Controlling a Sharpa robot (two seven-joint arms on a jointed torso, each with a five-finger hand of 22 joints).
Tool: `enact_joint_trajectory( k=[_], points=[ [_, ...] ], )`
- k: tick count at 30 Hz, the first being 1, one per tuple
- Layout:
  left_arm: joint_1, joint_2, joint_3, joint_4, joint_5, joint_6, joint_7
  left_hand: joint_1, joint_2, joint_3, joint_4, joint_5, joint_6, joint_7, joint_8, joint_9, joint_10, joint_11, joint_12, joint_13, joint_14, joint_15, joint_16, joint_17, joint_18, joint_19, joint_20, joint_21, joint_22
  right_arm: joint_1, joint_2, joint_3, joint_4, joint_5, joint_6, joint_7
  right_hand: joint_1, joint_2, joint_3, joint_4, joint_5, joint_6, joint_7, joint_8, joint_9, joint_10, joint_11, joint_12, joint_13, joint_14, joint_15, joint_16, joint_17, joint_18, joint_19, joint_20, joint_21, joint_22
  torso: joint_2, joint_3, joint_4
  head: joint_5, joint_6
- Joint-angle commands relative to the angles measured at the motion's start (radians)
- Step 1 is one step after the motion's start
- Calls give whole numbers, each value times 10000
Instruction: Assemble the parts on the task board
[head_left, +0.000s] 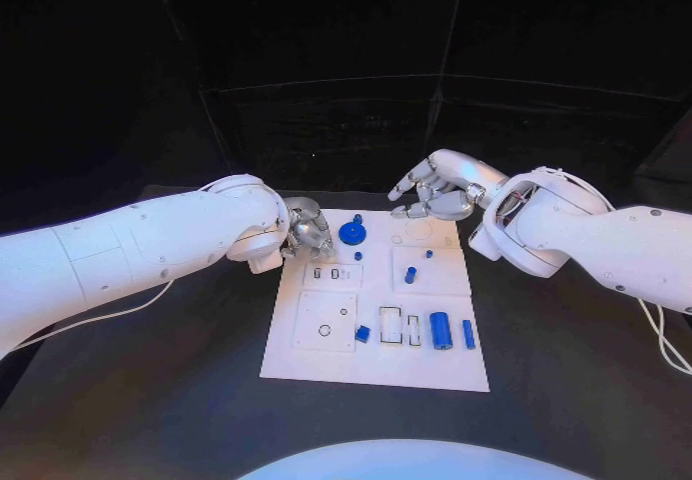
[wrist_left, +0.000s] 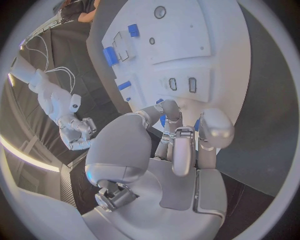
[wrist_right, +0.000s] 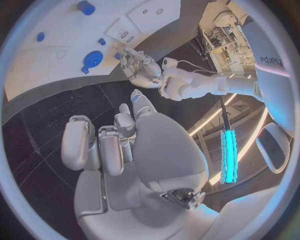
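Flat white task board (head_left: 378, 368) lying in the middle of the matte black desk (head_left: 144, 400), smooth-surfaced, divided into raised rectangular panels with small round and slotted recesses. Blue parts spread over it: a round, knobbed disc (head_left: 353, 235) near the far edge, a small peg (head_left: 430, 254) and a short stub (head_left: 410, 274) toward the right side, a thick cylinder lying on its side and a slimmer bar (head_left: 469, 334) in the near right corner, a small block (head_left: 362, 334) beside a rectangular slot. Left hand (head_left: 304, 232) set at the far left edge of the board, just beside the disc, metallic fingers curled together; a trace of blue visible between the fingertips (wrist_left: 170, 111) in the left wrist view, though whether a part is pinched there cannot be told. Right hand (head_left: 440, 190) raised above the far right corner of the board, fingers bent inward, gripping nothing visible, clear of all parts. White cables (head_left: 87, 322) trailing along both arms over the desk.
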Motion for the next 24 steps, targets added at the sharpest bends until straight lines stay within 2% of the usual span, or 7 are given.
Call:
enact_joint_trajectory(
  k=[1, 3, 4, 7, 12, 15, 24],
  points=[
    [-15, -297, -1, 273, 1917, -1529, 1944, 32, -137, -24, 59, -56, 8, 115, -141, -162, -168, 65, -269, -257, 589, 92, -321, 1089, 194, -289, 60, -658, -839, -42, -16, -91, 270, -1970, 787, -67, 103, -36, 8, -68, -49, 76, -8, 55, 0, 32, -45, 81, 33, 709, -96, 4, 1071, -60, 18, -70, -19, 13, -6, 0, 8, -22, -17],
    [-52, -697, -7, 590, 3209, -1996, 2776, 184, -152, -4, 17, -63, 28, 177, -284, -377, -308, 127, -537, -552, 339, 154, -832, 379, 355, -630, 123, -1471, -1815, -107, -37, -285, 558, -2596, 930, -100, 91, -95, -18, -86, -84, 69, -16, 30, -14, 72, -46, 145, 86, 712, -96, 11, 1085, -60, 16, -71, -22, 9, 3, -2, 11, -34, -22],
    [-59, -763, -9, 641, 3424, -2065, 2917, 207, -160, -9, 10, -63, 42, 186, -301, -411, -319, 135, -569, -598, 313, 162, -887, 308, 368, -662, 134, -1561, -1911, -115, -41, -327, 605, -2684, 949, -105, 91, -101, -21, -88, -86, 67, -19, 27, -16, 80, -48, 158, 98, 712, -96, 11, 1087, -60, 17, -71, -20, 12, 9, -2, 13, -39, -26],
    [-123, -1243, -19, 1028, 4775, -2540, 3844, 349, -160, 1, -58, -54, 105, 209, -349, -534, -358, 148, -653, -754, 257, 183, -1018, 141, 412, -734, 159, -1839, -2213, -169, -33, -653, 896, -3290, 1069, -145, 100, -119, -24, -102, -91, 65, -39, 15, -22, 100, -59, 195, 128, 716, -98, 19, 1101, -61, 19, -71, -19, 16, 9, -8, 4, -16, -46],
    [-210, -1914, -37, 1593, 6114, -3182, 4992, 457, -181, -12, -122, -54, 173, 214, -375, -632, -376, 153, -686, -868, 221, 190, -1104, 28, 441, -765, 169, -2028, -2413, -419, 40, -947, 1196, -4169, 1216, -268, 130, -128, -10, -137, -74, 127, -102, 13, -24, 121, -103, 243, 169, 719, -119, 24, 1114, -59, 16, -81, -22, 14, 17, -19, 16, -21, -73],
    [-239, -2159, -53, 1803, 6575, -3401, 5375, 503, -177, -9, -148, -54, 189, 216, -388, -669, -384, 155, -698, -911, 200, 191, -1151, -36, 453, -784, 172, -2113, -2507, -578, 75, -1007, 1291, -4539, 1265, -345, 124, -133, -10, -142, -66, 182, -120, 23, -22, 127, -118, 263, 185, 721, -131, 27, 1122, -58, 15, -90, -23, 13, 23, -14, 0, 38, -99],
    [-281, -2652, -132, 2262, 7389, -3718, 6317, 629, -146, 12, -218, -53, 240, 219, -405, -755, -413, 158, -731, -1021, 148, 194, -1264, -184, 489, -834, 175, -2334, -2753, -1020, 305, -1072, 1407, -5319, 1421, -692, 64, -202, -55, -144, -67, 192, -154, -22, -41, 238, -146, 470, 362, 738, -157, 64, 1194, -63, 30, -114, -9, 42, 39, -15, -6, 45, -152]
  ],
)
